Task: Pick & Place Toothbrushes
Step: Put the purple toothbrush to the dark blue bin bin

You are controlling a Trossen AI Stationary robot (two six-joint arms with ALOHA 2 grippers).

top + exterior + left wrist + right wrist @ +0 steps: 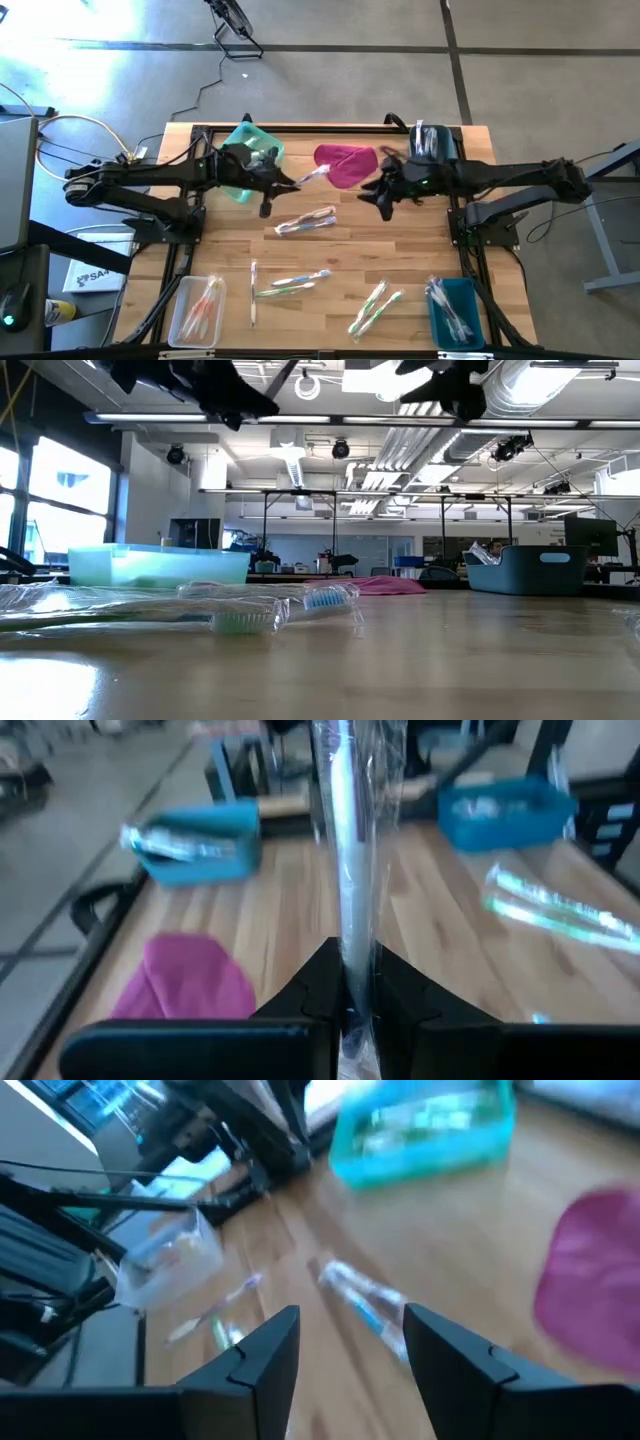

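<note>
My left gripper [286,183] hangs above the table's far middle, shut on a toothbrush [345,840] with a pale handle in a clear wrapper. The toothbrush reaches toward the magenta cloth [345,165]. My right gripper [350,1355] stands open above the table, just right of the cloth, with nothing between its fingers. More wrapped toothbrushes lie flat on the wood: one pair at the middle [305,222], several near the front [290,285], and two with green handles at the front right [375,308]. My left gripper pinches the toothbrush's wrapped end [352,982] between its two fingers. The fingers come nearly level, pointing toward the table's right. The toothbrush sticks out straight ahead beyond the fingertips, lifted clear of the table.
A teal bin [250,150] stands at the far left and a dark blue bin [432,142] at the far right. A clear tray [195,310] with toothbrushes sits near the front left, and a blue bin [455,312] with toothbrushes at the front right.
</note>
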